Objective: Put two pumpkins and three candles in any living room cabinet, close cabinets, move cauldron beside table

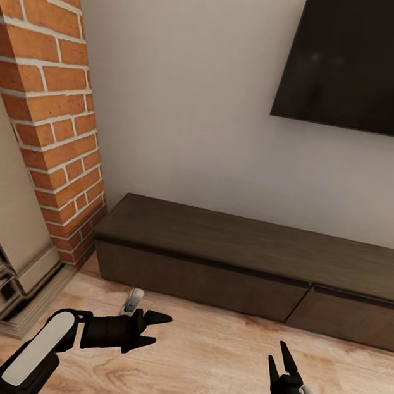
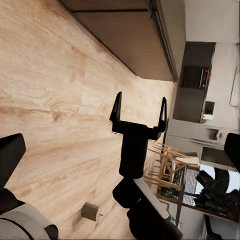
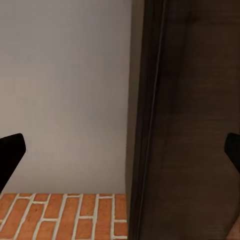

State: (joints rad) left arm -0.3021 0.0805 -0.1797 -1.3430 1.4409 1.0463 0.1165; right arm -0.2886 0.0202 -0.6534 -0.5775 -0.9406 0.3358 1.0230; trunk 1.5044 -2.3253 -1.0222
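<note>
the left gripper (image 1: pixel 150 329) has its jaws apart and holds nothing; it hangs over the wooden floor (image 1: pixel 192 376), touching nothing. the right gripper (image 1: pixel 280 363) also has its jaws apart and empty, its two fingers pointing up toward the cabinet (image 1: pixel 244 262). the cabinet is a long low dark brown wood-grain unit against the pale wall (image 1: pixel 195 94), its flat handleless fronts shut; its left end stands just beside the brick fireplace (image 1: pixel 52 102). a dark screen (image 1: pixel 367 59) hangs on the wall above its right part. the left arm reaches in from the lower left, forearm level, jaws pointing right. the right arm rises from the bottom edge. in the left wrist view the right gripper (image 2: pixel 139 112) shows with the floor behind it.
</note>
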